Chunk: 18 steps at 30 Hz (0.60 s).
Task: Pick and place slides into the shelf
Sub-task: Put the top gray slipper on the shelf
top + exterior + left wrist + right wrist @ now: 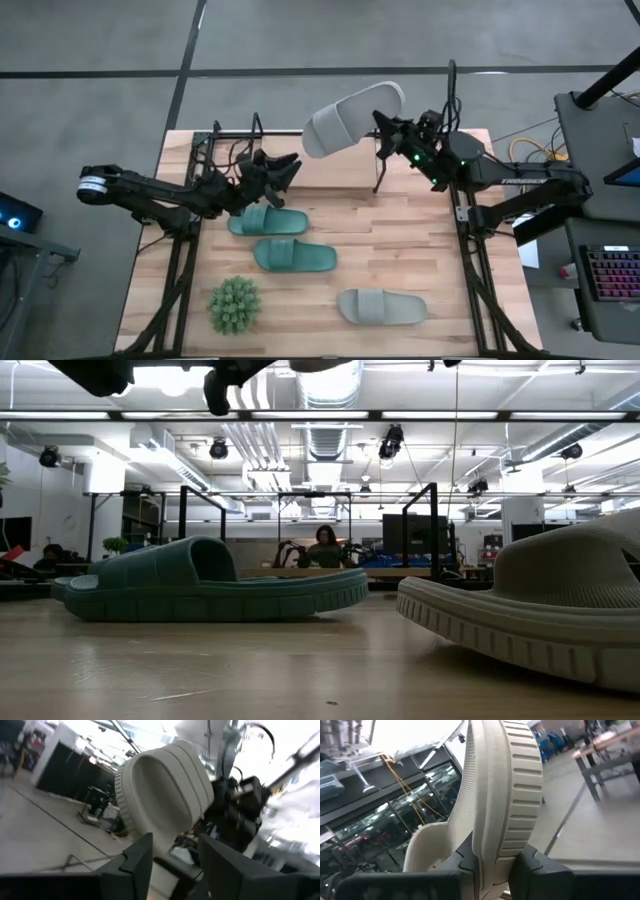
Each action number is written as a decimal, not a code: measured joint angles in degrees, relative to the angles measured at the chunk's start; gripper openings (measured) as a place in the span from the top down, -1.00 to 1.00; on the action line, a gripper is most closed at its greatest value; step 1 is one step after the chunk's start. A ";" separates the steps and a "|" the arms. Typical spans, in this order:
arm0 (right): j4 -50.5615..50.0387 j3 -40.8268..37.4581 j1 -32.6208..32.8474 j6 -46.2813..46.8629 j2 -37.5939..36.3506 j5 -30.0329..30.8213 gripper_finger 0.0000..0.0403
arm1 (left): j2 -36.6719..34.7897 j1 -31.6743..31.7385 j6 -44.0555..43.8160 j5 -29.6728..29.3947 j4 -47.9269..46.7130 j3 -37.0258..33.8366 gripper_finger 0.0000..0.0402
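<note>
My right gripper [383,125] is shut on a light grey slide [350,120] and holds it high above the table's far edge, over the black wire shelf [212,145]. My left gripper [285,168] is open in the air to the left of that slide. In the left wrist view the slide [165,785] shows just beyond the left gripper's fingers [137,860], and nothing lies between them. Two teal slides [268,220] [295,257] and a second grey slide [380,305] lie sole-down on the table. My right gripper pinches the grey slide's sole [492,845] between its two fingers [525,862], near the end away from the strap. The fingers lie across the sole's thickness. The slide is lifted clear and reaches out past the fingers toward the table's left, its ribbed tread [520,785] turned sideways.
A small spiky green plant [235,305] stands near the table's front left. Black frame rails [470,270] run along both sides of the table. Bare wood lies between the shelf and the teal slides. A person [325,545] sits in the room far behind.
</note>
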 joint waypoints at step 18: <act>-19.94 -0.01 -15.72 18.09 -2.58 -26.68 0.76 | -4.71 -3.36 36.63 3.80 -4.35 -0.21 0.21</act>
